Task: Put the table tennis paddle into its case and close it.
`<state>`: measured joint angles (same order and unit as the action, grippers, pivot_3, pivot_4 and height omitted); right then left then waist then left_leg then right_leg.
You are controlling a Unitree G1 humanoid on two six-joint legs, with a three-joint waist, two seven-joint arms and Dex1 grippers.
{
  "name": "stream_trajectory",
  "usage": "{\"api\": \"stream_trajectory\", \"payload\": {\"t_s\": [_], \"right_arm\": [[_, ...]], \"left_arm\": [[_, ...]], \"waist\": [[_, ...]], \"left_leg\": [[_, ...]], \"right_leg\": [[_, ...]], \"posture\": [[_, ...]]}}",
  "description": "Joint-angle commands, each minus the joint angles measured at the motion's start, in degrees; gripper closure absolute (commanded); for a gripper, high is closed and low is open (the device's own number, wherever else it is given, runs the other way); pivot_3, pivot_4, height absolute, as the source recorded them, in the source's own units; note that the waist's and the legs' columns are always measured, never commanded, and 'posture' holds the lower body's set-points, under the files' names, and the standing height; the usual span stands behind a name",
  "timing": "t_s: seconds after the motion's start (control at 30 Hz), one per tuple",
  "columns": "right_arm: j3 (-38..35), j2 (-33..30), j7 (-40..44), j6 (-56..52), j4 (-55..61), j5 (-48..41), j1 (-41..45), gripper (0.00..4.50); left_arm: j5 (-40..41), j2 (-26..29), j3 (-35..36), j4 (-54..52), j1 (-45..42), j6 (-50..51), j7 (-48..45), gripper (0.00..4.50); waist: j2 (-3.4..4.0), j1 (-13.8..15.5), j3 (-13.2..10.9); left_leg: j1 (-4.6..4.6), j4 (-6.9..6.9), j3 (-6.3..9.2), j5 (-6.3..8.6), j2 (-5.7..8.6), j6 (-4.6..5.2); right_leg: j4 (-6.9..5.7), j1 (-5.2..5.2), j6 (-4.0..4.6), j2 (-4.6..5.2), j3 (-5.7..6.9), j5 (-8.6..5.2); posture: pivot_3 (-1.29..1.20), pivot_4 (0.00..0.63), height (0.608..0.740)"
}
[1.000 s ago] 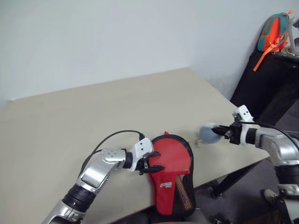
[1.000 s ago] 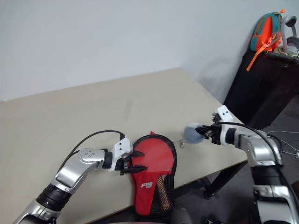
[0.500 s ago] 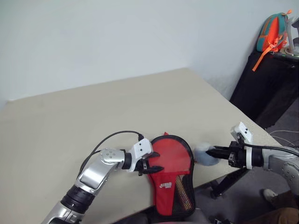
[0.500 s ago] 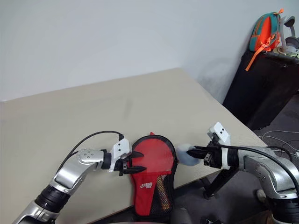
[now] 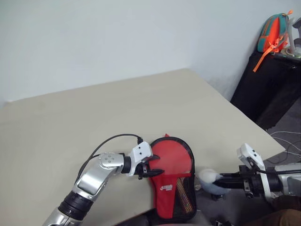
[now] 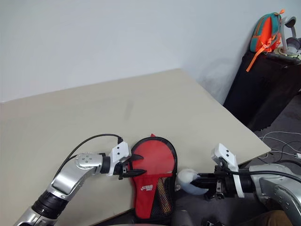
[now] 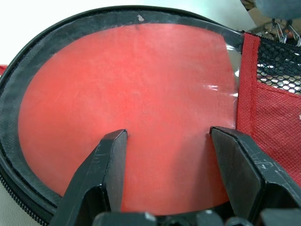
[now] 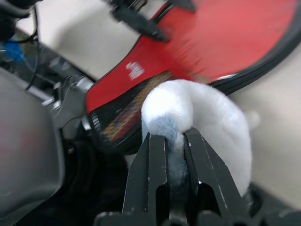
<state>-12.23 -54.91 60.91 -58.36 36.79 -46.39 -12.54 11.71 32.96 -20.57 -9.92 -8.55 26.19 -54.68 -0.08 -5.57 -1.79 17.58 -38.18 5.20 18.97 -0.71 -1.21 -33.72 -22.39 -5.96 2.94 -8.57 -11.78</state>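
Note:
The case point(image 5: 188, 186) lies flat at the table's near edge, black rim, with a red logo part and mesh. The table tennis paddle's red face point(image 7: 136, 94) shows through the clear panel, and its handle point(image 5: 185, 197) shows behind the mesh. My left gripper point(image 5: 153, 168) stands open, its fingers point(image 7: 106, 160) spread over the panel from the case's left side. My right gripper point(image 5: 222, 179) is shut on a pale blue fluffy ball point(image 8: 211, 127), just off the case's right side past the table edge. Whether the ball is tied to the zip I cannot tell.
The beige table point(image 5: 94, 108) stretches far and left of the case. A black cabinet point(image 5: 270, 84) stands at the right, with an orange and teal backpack point(image 5: 275, 30) on top. Cables point(image 6: 282, 141) lie on the floor.
My right gripper, still shut on the fluffy ball, has drawn back from beside the case's round end to near its handle end. The left gripper has stayed put.

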Motion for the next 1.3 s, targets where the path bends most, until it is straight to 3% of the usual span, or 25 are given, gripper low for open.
{"api": "stream_trajectory", "payload": {"t_s": [0.03, 0.33, 0.5, 0.67, 1.0, 1.3], "right_arm": [[-1.13, -1.57, 2.46, 0.13, 5.61, -4.49, -3.29, 4.49], [-0.4, -8.41, 7.79, 6.16, 10.75, -0.55, -14.63, 4.49], [-1.63, -9.2, 10.17, 10.29, 7.48, 0.17, -14.87, 4.49], [0.3, -2.01, 2.84, 8.43, 1.25, -4.07, -4.67, 4.49], [10.14, 16.91, -18.48, 2.33, -4.15, -2.2, 8.8, 4.49], [14.35, 21.85, -27.77, -1.58, -7.6, 1.88, 13.36, 4.49]], "left_arm": [[-2.49, 2.22, -4.18, 4.41, 4.41, 5.42, -0.51, 1.54], [-1.65, 2.99, -3.8, 2.29, 6.42, 6.98, 0.15, 1.54], [-1.59, 3.04, -3.85, 1.34, 7.14, 7.5, 0.51, 1.54], [-1.76, 2.78, -3.89, 1.47, 6.78, 7.66, 0.63, 1.54], [-1.88, 3.62, -2.96, 0.04, 6.35, 8.94, 1.31, 1.54], [-1.98, 3.75, -2.28, 0.96, 5.99, 8.81, 1.88, 1.54]], "waist": [[0.0, 0.01, 0.0], [-0.26, 0.06, 0.14], [-0.36, 0.05, 0.17], [-0.52, -0.01, 0.16], [-0.5, -0.2, 0.18], [-0.39, -0.21, 0.2]], "left_leg": [[0.0, 0.0, 0.0, 0.02, 0.0, 0.0], [-0.08, -0.01, -0.09, 0.25, -0.05, 0.0], [-0.14, -0.03, -0.12, 0.27, -0.07, -0.03], [-0.16, -0.03, -0.16, 0.28, -0.1, -0.05], [-0.16, 0.0, -0.13, 0.28, -0.18, -0.05], [-0.3, 0.04, -0.14, 0.27, -0.27, -0.04]], "right_leg": [[0.0, 0.0, 0.0, 0.0, 0.0, -0.02], [0.0, -0.02, 0.02, 0.01, 0.02, -0.21], [0.02, -0.03, 0.01, 0.03, 0.04, -0.22], [0.04, -0.05, 0.01, 0.03, 0.07, -0.22], [0.02, -0.08, 0.01, 0.03, 0.18, -0.22], [-0.03, -0.11, 0.01, -0.07, 0.2, -0.22]], "posture": [[0.0, 0.0, 0.74], [0.0, 0.0, 0.74], [0.0, 0.0, 0.74], [0.0, 0.0, 0.74], [0.0, 0.0, 0.74], [0.0, 0.0, 0.74]]}}
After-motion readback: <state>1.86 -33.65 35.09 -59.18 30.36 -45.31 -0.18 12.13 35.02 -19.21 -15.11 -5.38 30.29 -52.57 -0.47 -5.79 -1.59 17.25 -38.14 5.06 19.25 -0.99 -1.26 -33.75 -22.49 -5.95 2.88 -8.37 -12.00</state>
